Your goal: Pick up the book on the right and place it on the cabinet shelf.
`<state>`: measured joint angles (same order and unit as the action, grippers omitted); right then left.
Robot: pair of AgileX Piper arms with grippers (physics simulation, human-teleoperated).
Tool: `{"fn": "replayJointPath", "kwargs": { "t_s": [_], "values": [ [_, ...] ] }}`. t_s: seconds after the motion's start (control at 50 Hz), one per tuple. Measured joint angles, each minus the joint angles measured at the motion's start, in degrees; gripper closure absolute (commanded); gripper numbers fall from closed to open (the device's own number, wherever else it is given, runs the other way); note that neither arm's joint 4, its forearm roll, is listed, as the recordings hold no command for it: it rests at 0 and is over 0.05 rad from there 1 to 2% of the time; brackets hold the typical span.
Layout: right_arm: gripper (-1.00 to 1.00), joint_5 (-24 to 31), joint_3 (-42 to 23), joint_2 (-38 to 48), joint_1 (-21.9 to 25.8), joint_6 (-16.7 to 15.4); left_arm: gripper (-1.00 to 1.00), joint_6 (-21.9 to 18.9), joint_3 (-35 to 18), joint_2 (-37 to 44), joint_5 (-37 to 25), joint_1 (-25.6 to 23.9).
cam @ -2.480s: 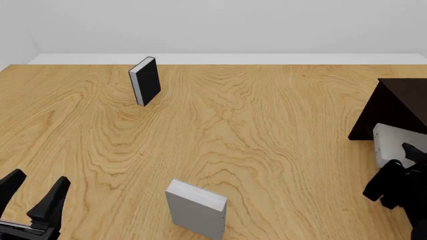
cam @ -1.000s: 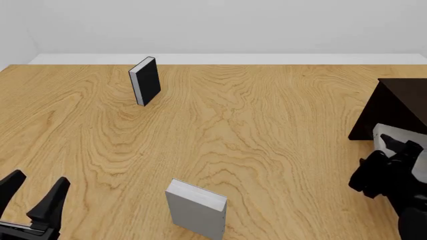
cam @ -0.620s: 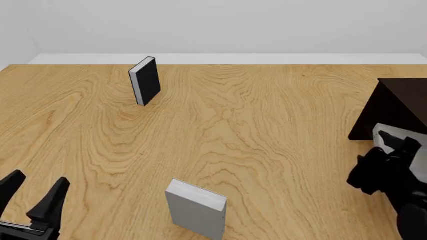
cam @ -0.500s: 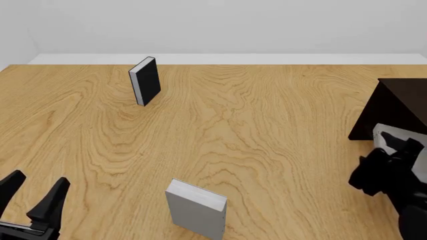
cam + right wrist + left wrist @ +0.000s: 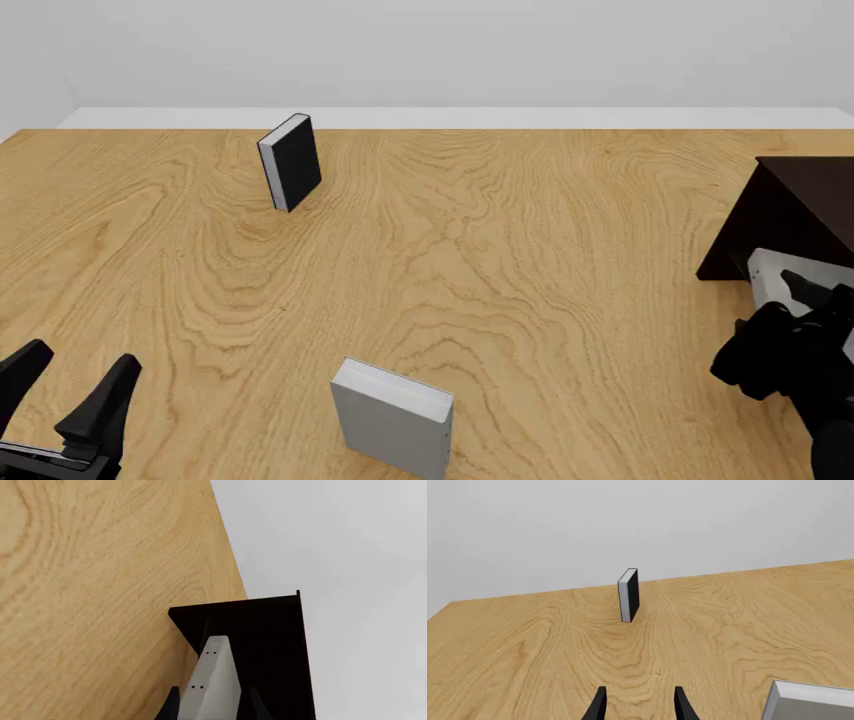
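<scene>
The book (image 5: 212,682) is slim and light grey, with tiny dark dots along its narrow face. My right gripper (image 5: 213,709) is open around it, a finger on each side. In the front view the book (image 5: 766,281) rests at the right edge, in the dark cabinet shelf (image 5: 798,212). Seen from the right wrist, the book's tip points into the cabinet shelf (image 5: 267,640). My left gripper (image 5: 67,388) is open and empty at the near left, and its fingers (image 5: 599,707) show in the left wrist view.
A black-covered book with white pages (image 5: 290,162) stands upright at the far left; it also shows as the black book (image 5: 629,601) in the left wrist view. A broader plain grey book (image 5: 391,418) stands near the front middle, between the two arms.
The right gripper, without the book, rose and swung left, then drifted back right toward the cabinet. The left gripper and both other books stayed still.
</scene>
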<state>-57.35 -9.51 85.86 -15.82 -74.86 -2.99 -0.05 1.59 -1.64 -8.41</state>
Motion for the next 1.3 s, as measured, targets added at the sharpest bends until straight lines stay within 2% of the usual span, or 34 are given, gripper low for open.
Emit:
{"fn": "replayJointPath", "kwargs": {
  "t_s": [0.84, 1.3],
  "values": [
    [-1.00, 0.42, 2.42, -3.27, -4.14, 0.43, -1.00, -0.23, 0.01, 0.54, 0.33, -0.47],
    [-1.00, -0.36, 2.93, -3.03, -4.55, 0.35, -1.00, -0.30, 0.00, 0.12, 0.00, -0.42]
  ]
}}
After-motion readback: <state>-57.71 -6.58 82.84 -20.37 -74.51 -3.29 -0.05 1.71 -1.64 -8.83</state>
